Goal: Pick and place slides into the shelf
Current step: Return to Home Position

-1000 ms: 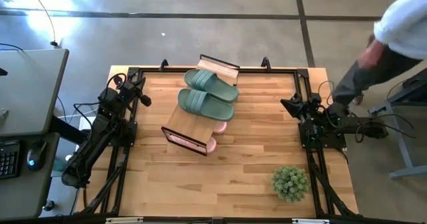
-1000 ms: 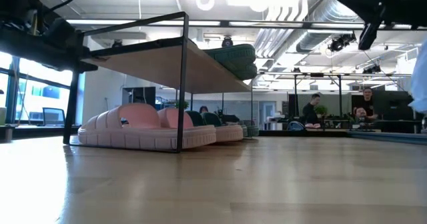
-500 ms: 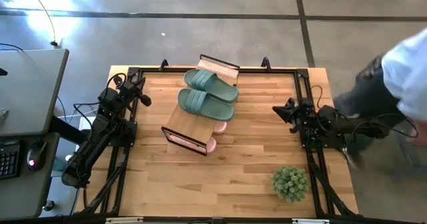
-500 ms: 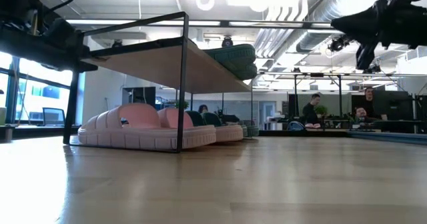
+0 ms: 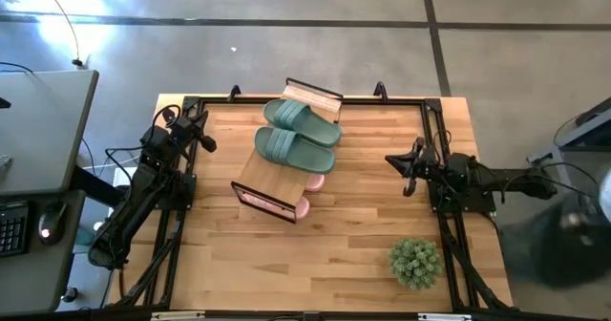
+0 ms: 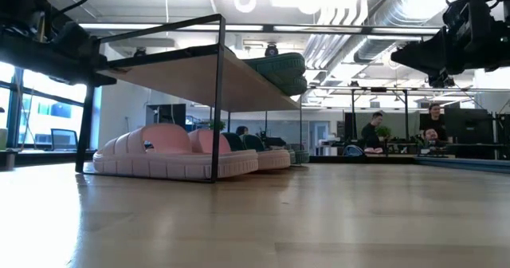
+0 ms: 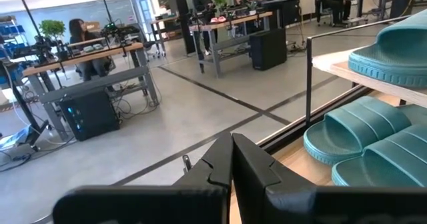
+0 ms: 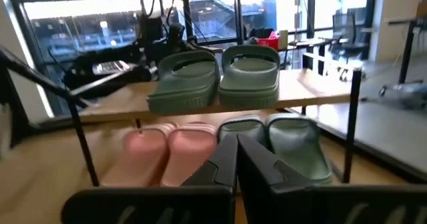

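Observation:
The shelf [image 5: 260, 175] stands on the table left of centre, toward the far edge. Two sage green slides [image 5: 298, 135] lie side by side on its bamboo top. On the table under that top rest two pale pink slides [image 8: 167, 144] and two more green slides [image 8: 287, 141]. My left gripper [image 5: 209, 145] is shut at the table's left edge, beside the shelf, touching nothing. My right gripper [image 5: 390, 160] is shut and level near the right edge. It points at the shelf from well away and holds nothing.
A small green potted plant [image 5: 415, 261] stands at the near right corner. The black frame rail [image 5: 305, 98] runs round the table. A blurred person [image 5: 573, 235] is off the right side. Bare wood [image 5: 325, 254] lies between the shelf and the near edge.
My right gripper has sunk, rolled about its own line and levelled out, its tips reaching a little farther toward the shelf; it stays shut. The person beside the right arm has moved off toward the near right. The slides and shelf have kept still.

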